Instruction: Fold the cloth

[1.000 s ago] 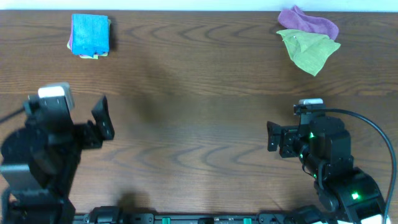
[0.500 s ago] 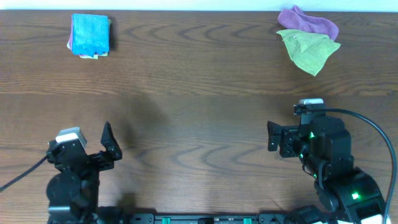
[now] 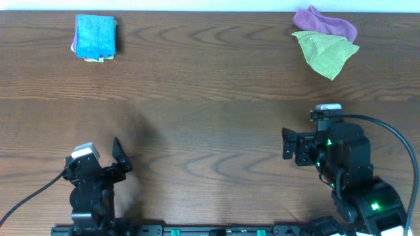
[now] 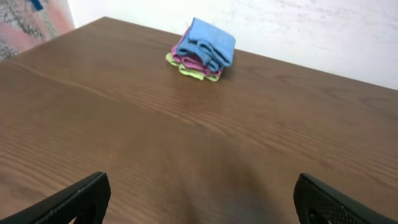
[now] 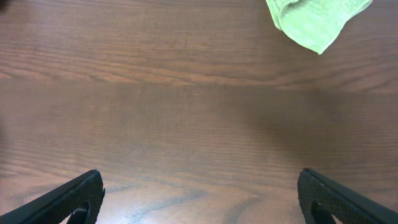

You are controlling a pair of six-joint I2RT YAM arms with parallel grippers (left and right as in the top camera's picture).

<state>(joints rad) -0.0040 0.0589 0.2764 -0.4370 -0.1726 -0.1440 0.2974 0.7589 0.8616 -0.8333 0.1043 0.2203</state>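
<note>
Two grippers are sitting at the near edge of the table (image 3: 210, 105), well apart from each other. The left gripper (image 4: 200, 186) is standing with its jaws spread wide, grasping nothing, and bare wood is showing between them. The right gripper (image 5: 199, 183) is likewise standing fully released and empty. Farther back on the right, a yellow-green cloth (image 3: 326, 54) is lying crumpled, with a purple cloth (image 3: 326, 23) touching it just behind. At the far left corner, the cloth (image 3: 95, 34) is resting folded on top of a small stack (image 4: 194, 67). Pink-purple and yellow-green layers are showing beneath it, apparently other folded cloths.
</note>
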